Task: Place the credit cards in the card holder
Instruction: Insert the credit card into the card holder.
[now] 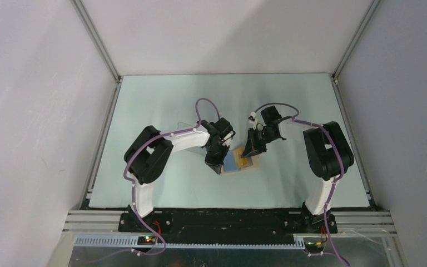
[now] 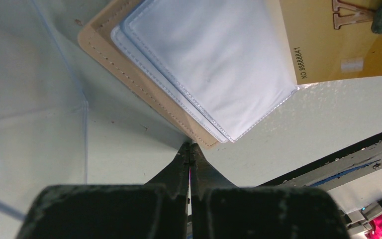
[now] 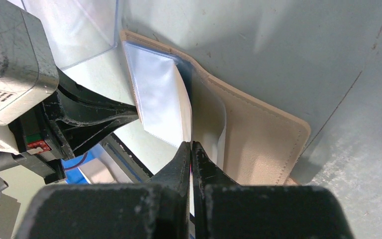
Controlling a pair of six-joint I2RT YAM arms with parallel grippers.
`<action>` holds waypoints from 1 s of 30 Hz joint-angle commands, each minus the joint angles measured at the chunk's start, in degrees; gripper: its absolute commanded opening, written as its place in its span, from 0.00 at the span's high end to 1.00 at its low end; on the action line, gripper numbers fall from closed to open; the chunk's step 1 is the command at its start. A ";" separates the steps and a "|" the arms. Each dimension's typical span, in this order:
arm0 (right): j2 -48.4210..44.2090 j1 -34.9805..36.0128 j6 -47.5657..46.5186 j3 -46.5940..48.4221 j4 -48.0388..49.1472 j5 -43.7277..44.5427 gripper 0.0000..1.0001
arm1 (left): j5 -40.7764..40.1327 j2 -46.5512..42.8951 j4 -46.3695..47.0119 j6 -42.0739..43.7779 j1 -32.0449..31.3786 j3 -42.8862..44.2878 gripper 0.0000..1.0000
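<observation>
- Tan card holder [image 3: 258, 139] lies open on the table [image 2: 303, 129].
- Left gripper [image 2: 190, 145] is closed, with its tips against the holder's edge.
- Right gripper [image 3: 191, 144] pinches an orange-yellow credit card [image 2: 338, 50], which is partly tucked behind a clear pocket [image 2: 204, 59].

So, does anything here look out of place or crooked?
Nothing looks spilled or damaged. One thing stands out: a yellow card juts past the side of the open wallet, pinched by the right claw, so it is not fully tucked in.

Tan card holder [image 2: 142, 87]; blue pockets [image 2: 204, 59]; yellow card [image 2: 338, 50]
</observation>
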 commanded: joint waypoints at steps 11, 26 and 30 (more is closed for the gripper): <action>0.69 -0.17 -4.15 1.20 1.21 2.76 1.00 | -1.12 1.55 1.39 -0.04 -0.50 -0.10 1.00; 4.86 2.03 -8.18 6.55 -4.29 2.27 1.00 | -0.90 1.71 1.40 -0.24 -0.50 -0.29 1.00; 5.97 1.08 -5.95 6.13 -2.02 -0.43 1.00 | -0.64 1.80 1.46 -0.42 -0.45 -0.31 1.00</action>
